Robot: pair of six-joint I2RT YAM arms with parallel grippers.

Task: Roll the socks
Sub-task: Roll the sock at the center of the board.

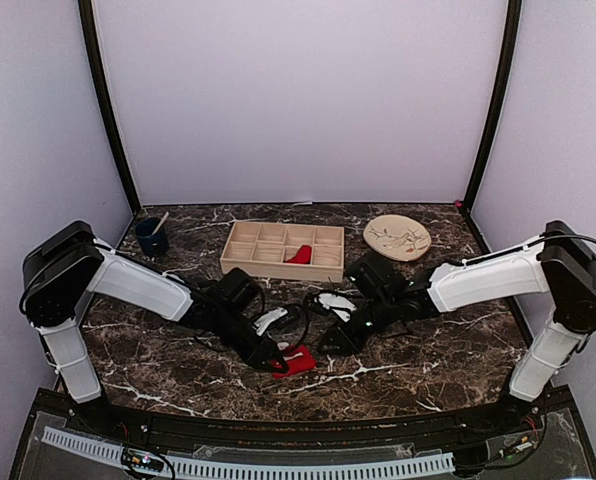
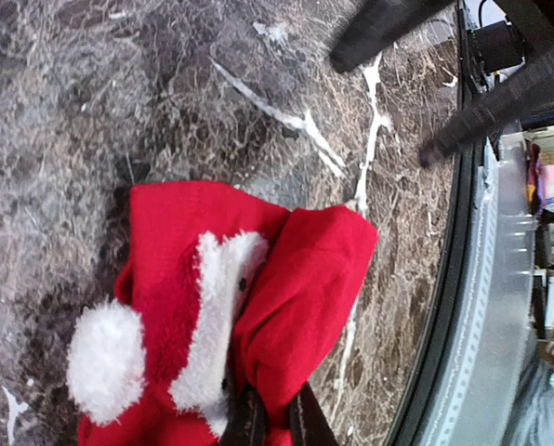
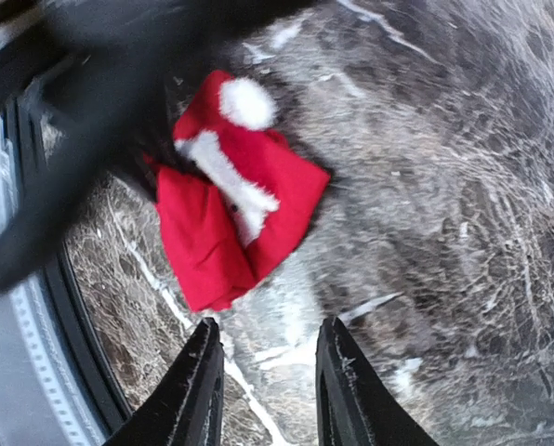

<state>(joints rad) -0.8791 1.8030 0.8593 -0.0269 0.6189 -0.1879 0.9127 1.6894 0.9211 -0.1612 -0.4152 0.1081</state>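
A red sock [image 1: 300, 360] with white fuzzy trim and a white pom-pom lies folded on the marble table near the front. My left gripper [image 1: 279, 364] is shut on it. In the left wrist view the sock [image 2: 300, 279] fills the lower frame and the two fingertips [image 2: 246, 420] pinch its folded red edge at the gripper [image 2: 273, 418]. My right gripper [image 1: 334, 343] is open and empty just right of the sock. In the right wrist view the gripper [image 3: 268, 372] hovers over bare table, a short way from the sock [image 3: 212, 232]. A second red sock [image 1: 299, 255] lies in the wooden tray.
A wooden compartment tray [image 1: 248, 248] stands at the back centre. A round wooden plate [image 1: 397, 237] is at the back right. A blue cup [image 1: 151, 238] with a stick is at the back left. The table's front edge [image 2: 463, 307] is close to the sock.
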